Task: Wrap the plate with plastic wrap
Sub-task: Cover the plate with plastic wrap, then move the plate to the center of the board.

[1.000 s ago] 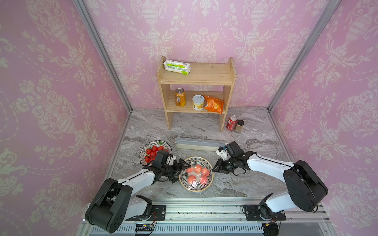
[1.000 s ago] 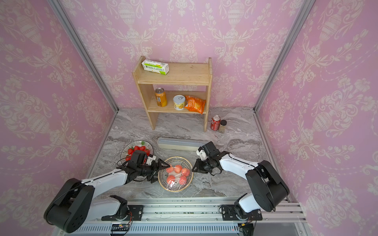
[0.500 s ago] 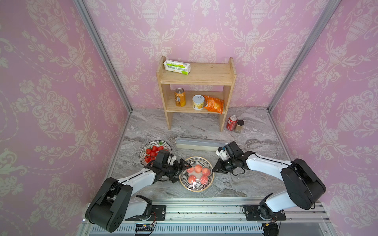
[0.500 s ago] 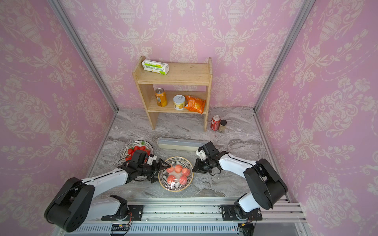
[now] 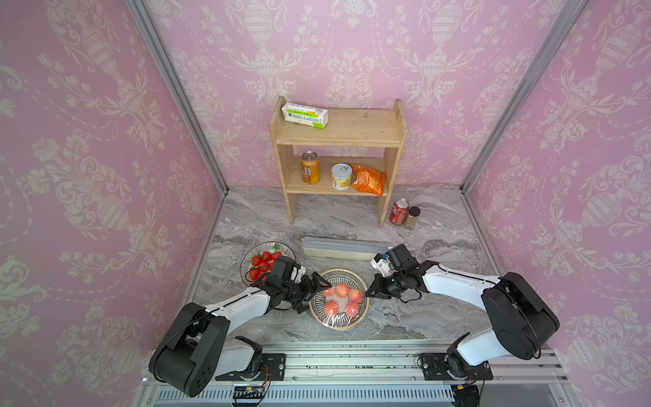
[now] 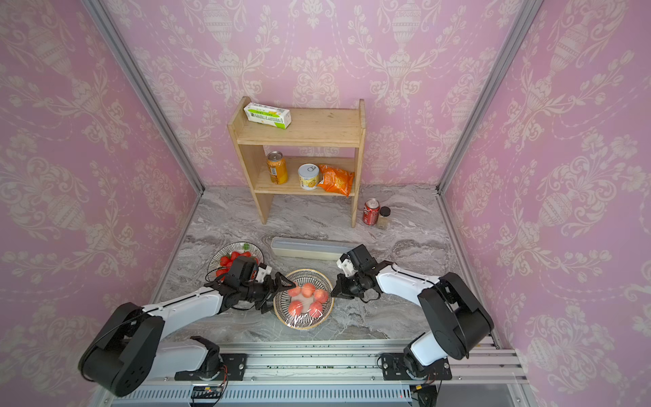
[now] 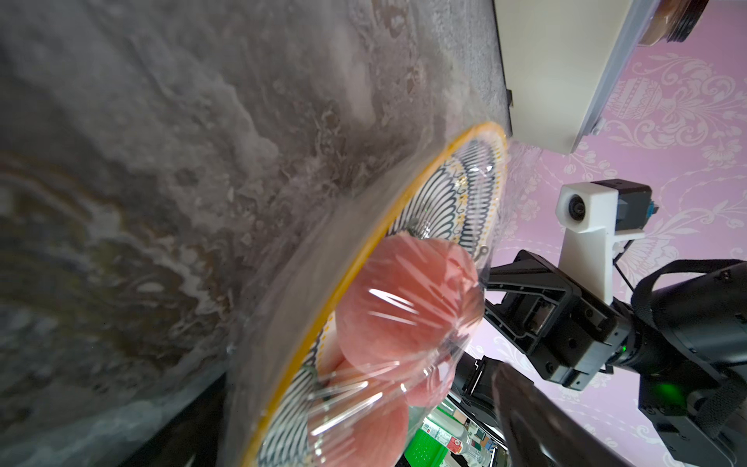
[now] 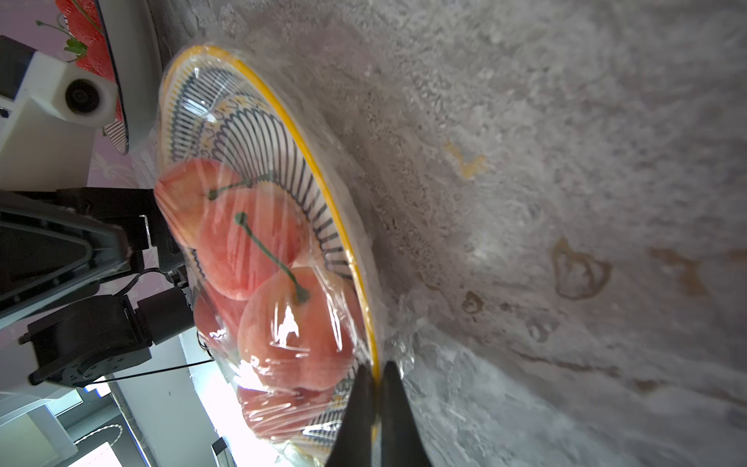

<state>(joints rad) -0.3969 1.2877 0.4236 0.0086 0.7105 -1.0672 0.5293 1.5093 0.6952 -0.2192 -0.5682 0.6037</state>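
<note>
The plate, striped with a yellow rim, stands at the front middle and holds pinkish-red fruit. Clear plastic wrap is stretched over the fruit and down past the rim. The wrap's cream dispenser box lies just behind the plate. My right gripper is at the plate's right edge, shut on the film-covered rim. My left gripper is open at the left edge, one finger above the fruit and the other beside the rim.
A second plate with strawberries stands behind my left arm. A wooden shelf at the back carries a white-and-green carton, cans and a snack bag. A red can and a small jar stand to its right.
My right gripper's fingers have closed together on the plate's right rim. Both arms have stayed almost where they were, and the left gripper has stayed open.
</note>
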